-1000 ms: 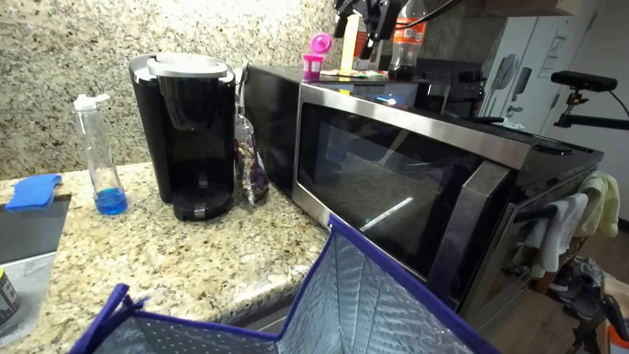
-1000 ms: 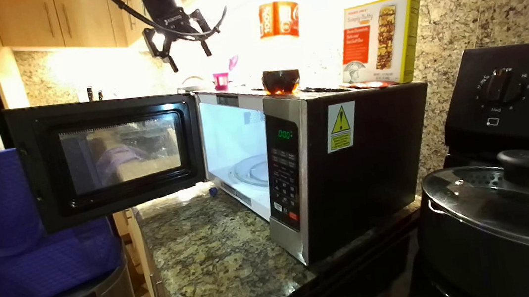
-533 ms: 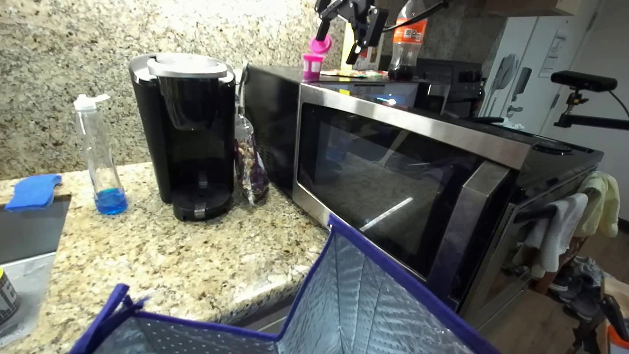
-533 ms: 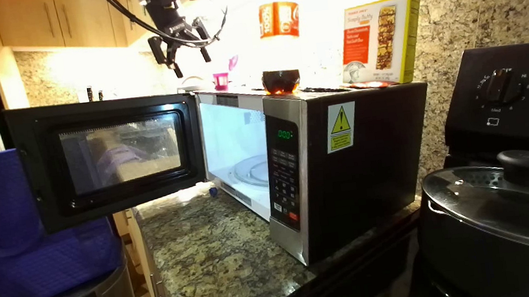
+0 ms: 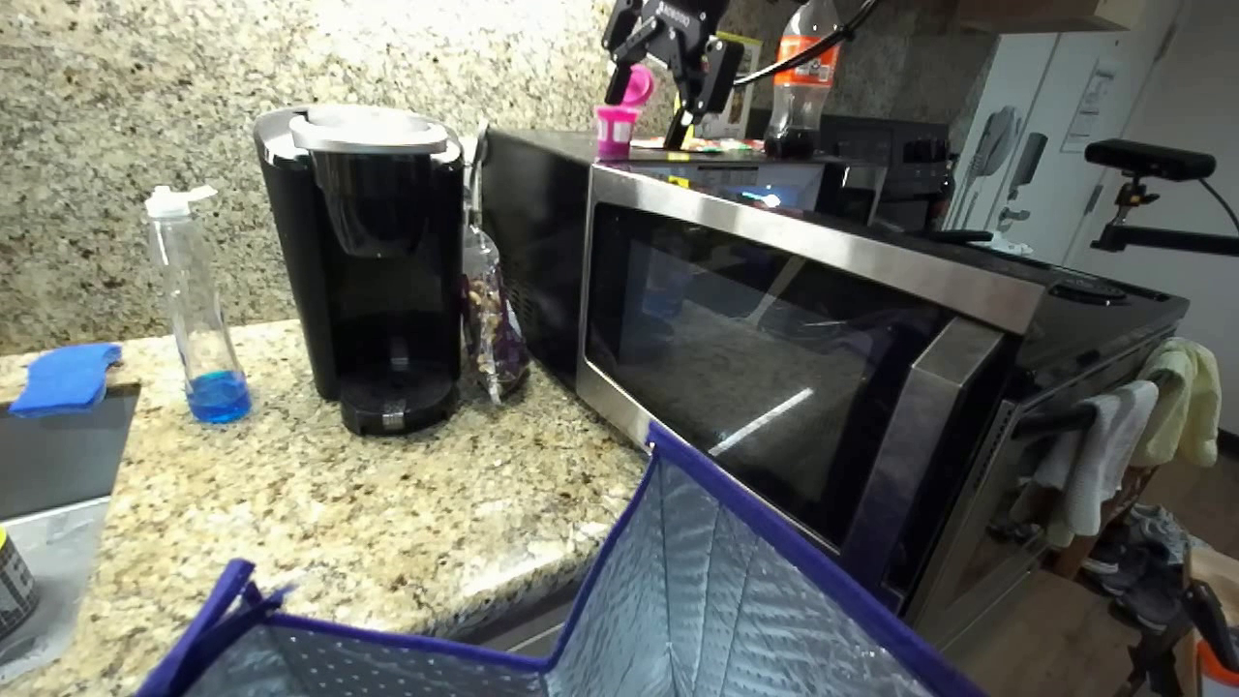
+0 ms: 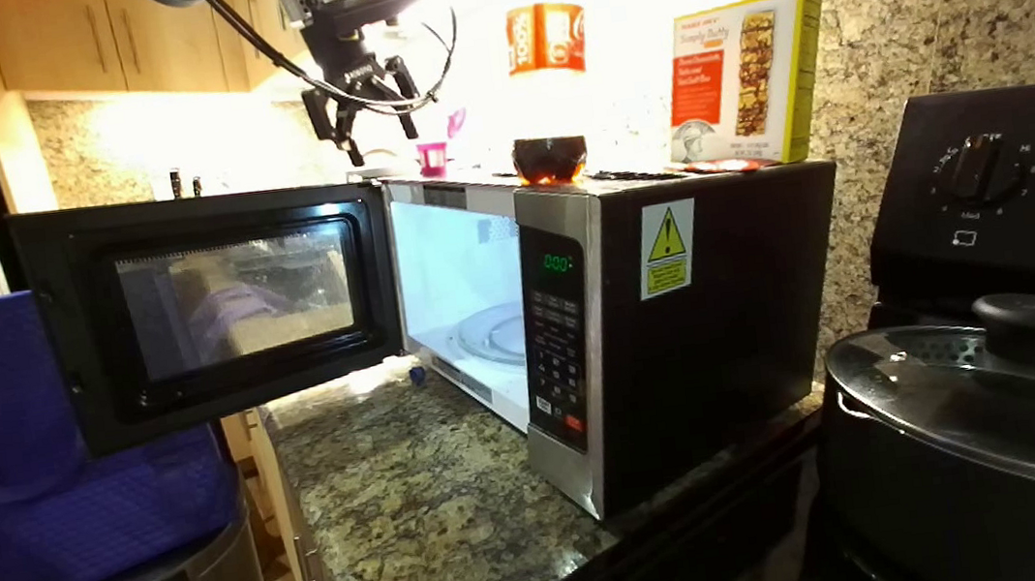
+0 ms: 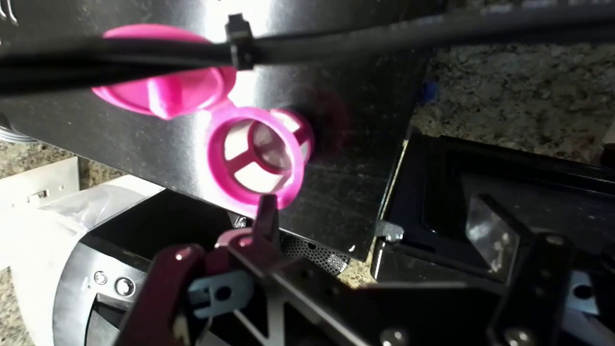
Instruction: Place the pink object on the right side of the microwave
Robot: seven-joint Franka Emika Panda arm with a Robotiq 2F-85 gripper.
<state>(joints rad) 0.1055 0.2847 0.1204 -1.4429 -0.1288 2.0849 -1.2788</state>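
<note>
Lowered since a second ago, the pincer is now held closer to the top of the microwave, its fingers spread with nothing gripped. On that top, near the door-hinge end of the microwave, the pink object is seen standing upright, lid open. For a good grasp, the pink object should probably be centred between the fingers before any squeeze, as one fingertip is seen across its rim in the wrist view; the lid is best left untouched. No shift of the pink object is noticed.
</note>
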